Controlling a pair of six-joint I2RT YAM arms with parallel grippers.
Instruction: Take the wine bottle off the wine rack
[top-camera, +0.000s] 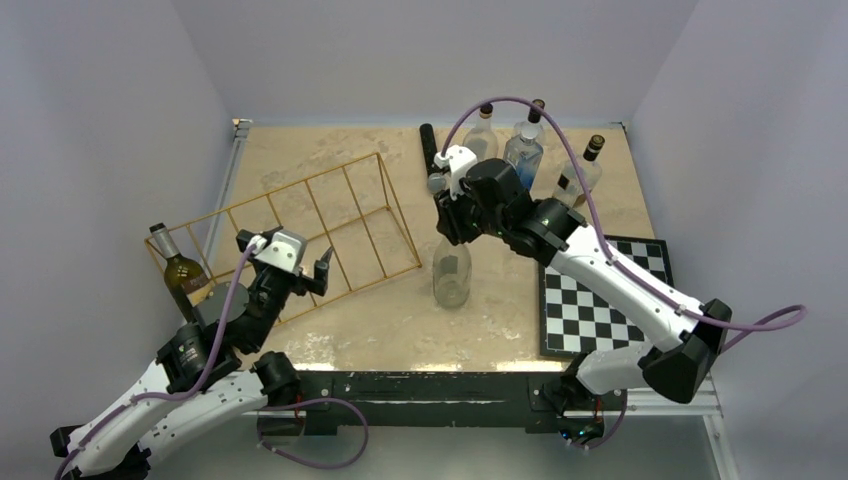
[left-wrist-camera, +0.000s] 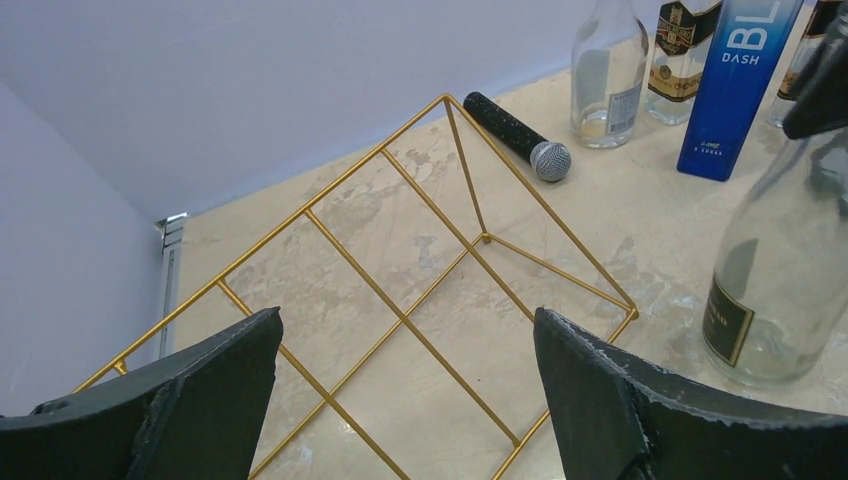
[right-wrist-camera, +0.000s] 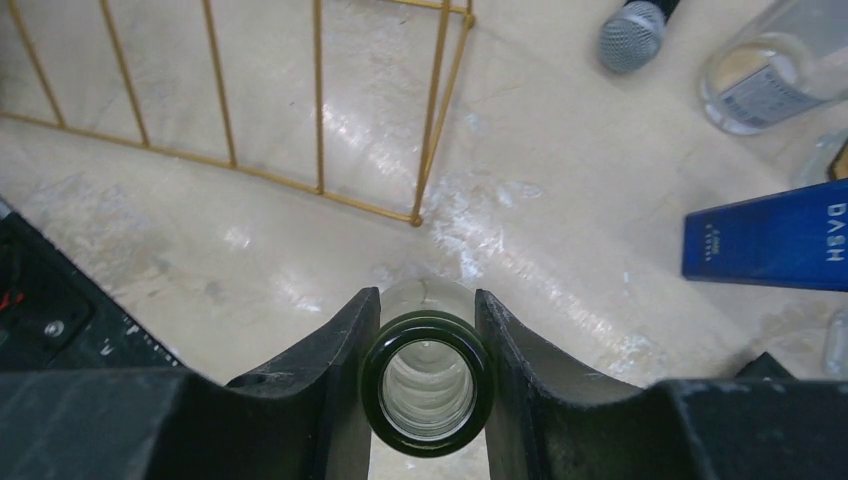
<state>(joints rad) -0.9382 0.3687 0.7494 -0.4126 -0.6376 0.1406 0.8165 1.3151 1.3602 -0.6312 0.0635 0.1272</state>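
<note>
The gold wire wine rack (top-camera: 265, 197) lies on the table left of centre, and its bays hold nothing that I can see. It also shows in the left wrist view (left-wrist-camera: 400, 315) and the right wrist view (right-wrist-camera: 318, 100). A clear glass bottle (top-camera: 452, 275) stands upright just right of the rack, apart from it. My right gripper (top-camera: 450, 225) is shut on its neck, and its dark rim (right-wrist-camera: 372, 380) sits between the fingers. A dark green wine bottle (top-camera: 180, 270) stands at the rack's left end. My left gripper (left-wrist-camera: 407, 318) is open and empty over the rack's near edge.
A black microphone (top-camera: 428, 145) lies behind the rack. Several bottles (top-camera: 522, 150) and a blue DASH box (left-wrist-camera: 735, 85) stand at the back right. A chessboard (top-camera: 600, 300) lies at the right front. Walls close in the left, back and right sides.
</note>
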